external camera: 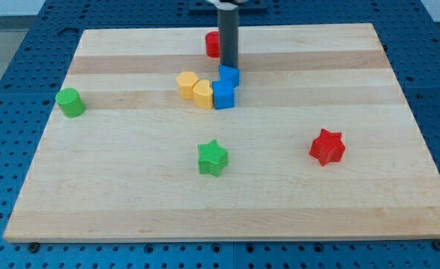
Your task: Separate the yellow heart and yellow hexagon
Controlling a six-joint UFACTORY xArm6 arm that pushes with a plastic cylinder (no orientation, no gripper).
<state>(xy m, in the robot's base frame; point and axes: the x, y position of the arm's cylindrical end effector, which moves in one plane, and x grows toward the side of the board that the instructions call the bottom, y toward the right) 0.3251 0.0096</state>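
Yellow heart (pixel 202 94) touches yellow hexagon (pixel 187 84), mid-desk toward the far edge, blue blocks (pixel 225 89) jammed alongside. Both look light, rigid, probably slide easily. No pincer, only rod; my tip (pixel 228 67) sits behind the blue pair. Push at their seam.

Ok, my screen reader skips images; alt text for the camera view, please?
On a wooden board, a yellow hexagon block touches a yellow heart block beside two blue blocks; my tip sits just behind them.
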